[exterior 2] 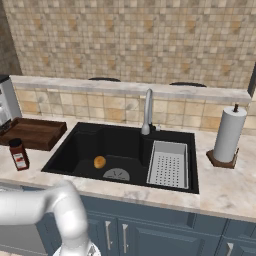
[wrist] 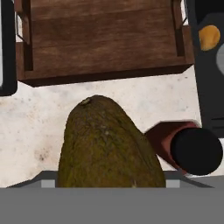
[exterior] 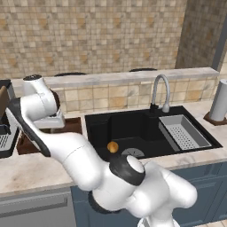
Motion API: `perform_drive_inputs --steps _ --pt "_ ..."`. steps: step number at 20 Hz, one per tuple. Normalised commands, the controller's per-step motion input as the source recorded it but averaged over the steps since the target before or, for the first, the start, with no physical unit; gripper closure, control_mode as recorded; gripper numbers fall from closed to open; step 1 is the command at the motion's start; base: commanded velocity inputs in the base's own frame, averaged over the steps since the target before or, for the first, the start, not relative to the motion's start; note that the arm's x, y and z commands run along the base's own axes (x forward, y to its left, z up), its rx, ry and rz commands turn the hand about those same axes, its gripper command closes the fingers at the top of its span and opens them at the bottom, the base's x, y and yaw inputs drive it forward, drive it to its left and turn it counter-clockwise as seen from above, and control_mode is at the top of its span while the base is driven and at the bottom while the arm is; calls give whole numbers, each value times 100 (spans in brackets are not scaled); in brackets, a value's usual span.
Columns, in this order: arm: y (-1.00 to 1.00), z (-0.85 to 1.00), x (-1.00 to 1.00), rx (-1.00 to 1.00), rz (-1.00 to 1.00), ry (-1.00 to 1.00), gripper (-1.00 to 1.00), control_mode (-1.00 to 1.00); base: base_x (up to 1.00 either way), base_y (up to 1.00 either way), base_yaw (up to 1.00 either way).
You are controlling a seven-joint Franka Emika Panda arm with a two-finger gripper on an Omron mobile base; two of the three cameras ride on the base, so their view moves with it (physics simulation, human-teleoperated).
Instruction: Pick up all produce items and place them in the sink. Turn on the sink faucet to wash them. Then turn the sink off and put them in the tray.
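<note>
Olive-brown fruit (wrist: 109, 146) filled our hand view, seemingly gripped, though fingertips were hidden so we could not tell | it hung left of sink (exterior 2: 80, 137), above counter near tray (wrist: 105, 39) | orange fruit (exterior 2: 99, 162) already lay in sink | faucet (exterior 2: 148, 111), washing, traying remained.

Domestic kitchen, rendered. I stand at a pale marbled worktop (exterior 2: 220, 185) with blue-grey cabinet doors (exterior 2: 150, 232) below it. Set into the worktop: a matte black sink (exterior 2: 75, 147) with a round grey drain (exterior 2: 116, 174), a grey perforated rack (exterior 2: 168, 164) in its right part, and a curved metal faucet (exterior 2: 147, 111) behind. Tan tiled backsplash (exterior 2: 130, 35) runs up the wall above a stone ledge (exterior 2: 125, 87). A paper towel roll (exterior 2: 229, 134) stands upright right of the sink. Left of it: a wooden tray (exterior 2: 32, 132), a red-labelled jar (exterior 2: 19, 154), and part of a coffee machine (exterior 2: 7, 102).
</note>
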Motion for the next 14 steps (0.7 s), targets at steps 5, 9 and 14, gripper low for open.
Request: perform_drive_inputs --steps 5,9,14 --pt "-60 95 0 1 -8 -1 100 -100 0 0 0" --pt "-69 72 0 0 -10 -4 100 -100 0 0 0" --pt "-81 29 0 0 -10 -2 100 -100 0 0 0"
